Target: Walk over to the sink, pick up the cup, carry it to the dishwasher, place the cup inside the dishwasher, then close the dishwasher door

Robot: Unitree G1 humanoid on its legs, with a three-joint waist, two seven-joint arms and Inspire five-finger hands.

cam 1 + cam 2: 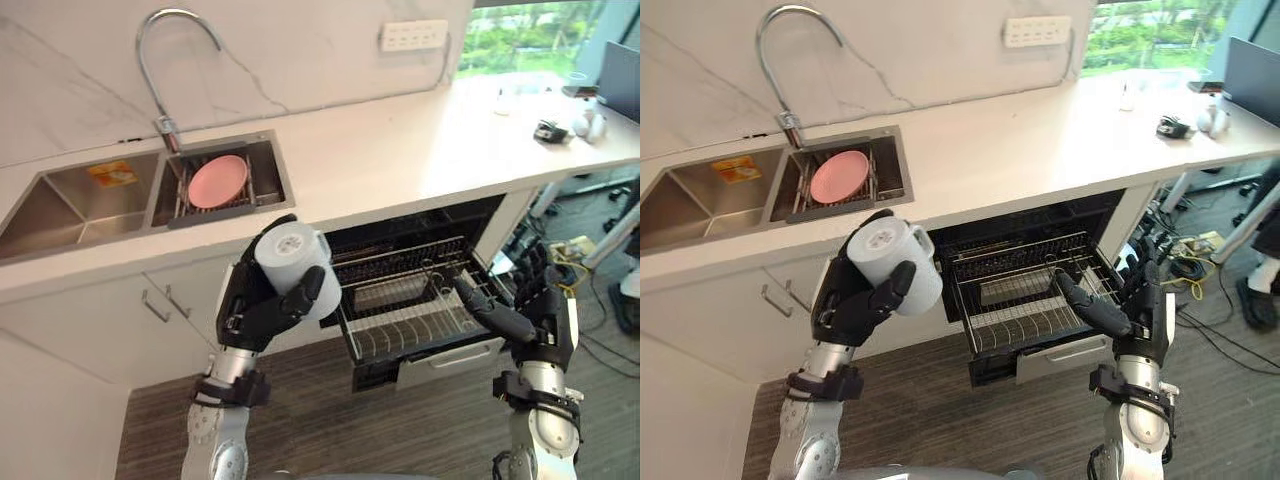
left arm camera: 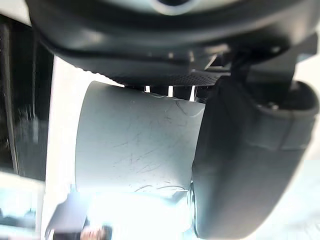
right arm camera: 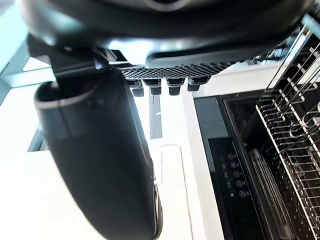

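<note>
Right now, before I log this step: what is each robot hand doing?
Left robot hand: shut on the white cup.
Right robot hand: open, holding nothing, by the dishwasher rack.

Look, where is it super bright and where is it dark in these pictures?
Left wrist view: glare whitens everything past the cup held in the left hand. Left eye view: daylight comes through the window, but the dishwasher is dark inside. Right wrist view: the pale surface past the right hand glares white.
</note>
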